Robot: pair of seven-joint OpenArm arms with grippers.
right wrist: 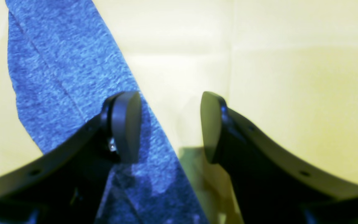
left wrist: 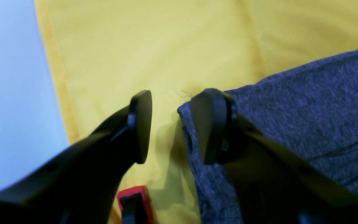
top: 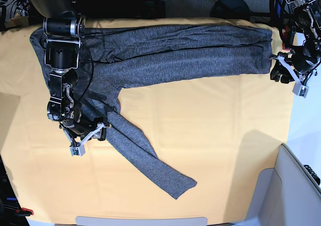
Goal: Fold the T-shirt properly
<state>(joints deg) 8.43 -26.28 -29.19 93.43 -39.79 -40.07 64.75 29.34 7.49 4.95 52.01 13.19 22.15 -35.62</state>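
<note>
Closest to me in the left wrist view, my left gripper (left wrist: 172, 124) stands with its jaws parted and nothing between them. One fingertip (left wrist: 211, 124) sits over the corner of the T-shirt (left wrist: 291, 124), the other over the bare yellow cloth (left wrist: 154, 46). The garment's corner lies just inside the gap, toward that first finger. Beyond the cloth's hem, on the other finger's side, I see a pale surface (left wrist: 11, 93).

My right gripper (right wrist: 170, 124) is likewise spread apart, holding nothing. One fingertip (right wrist: 126, 124) hangs over a strip of shirt fabric, whose edge runs diagonally through the gap (it reads blue in this camera); the other is over yellow cloth.

Farther out, the base view shows the shirt spread across the cloth, one long sleeve (top: 150, 158) trailing away from the right gripper.
</note>
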